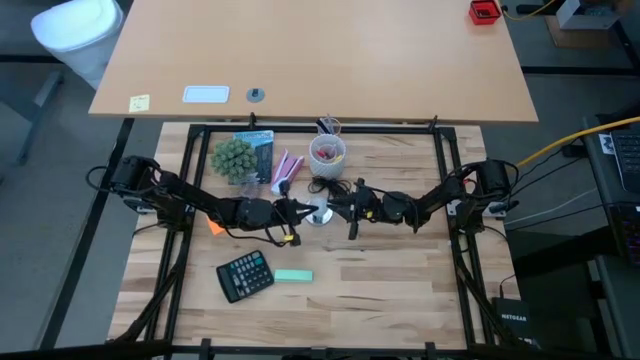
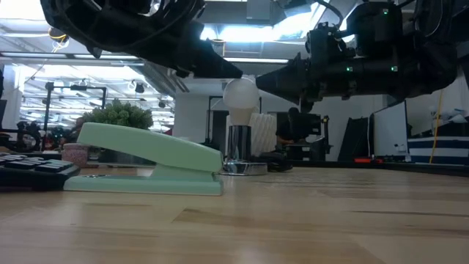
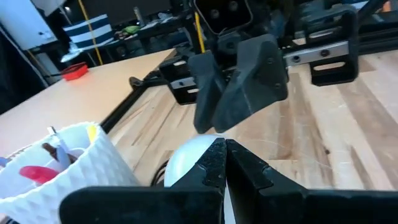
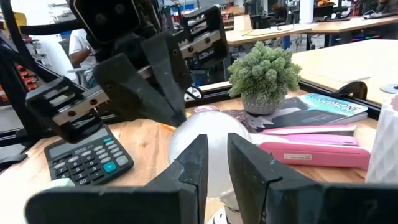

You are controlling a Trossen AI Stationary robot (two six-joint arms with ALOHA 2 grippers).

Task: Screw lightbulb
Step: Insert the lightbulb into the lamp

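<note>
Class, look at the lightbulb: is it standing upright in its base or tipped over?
Upright. In the low view the lightbulb stands straight on the shiny metal socket, round end up, between the left hand and right hand.

Bright overhead light; perhaps blurred foreground.

Overhead, table-level and wrist views share the lightbulb (image 2: 240, 94).
</note>
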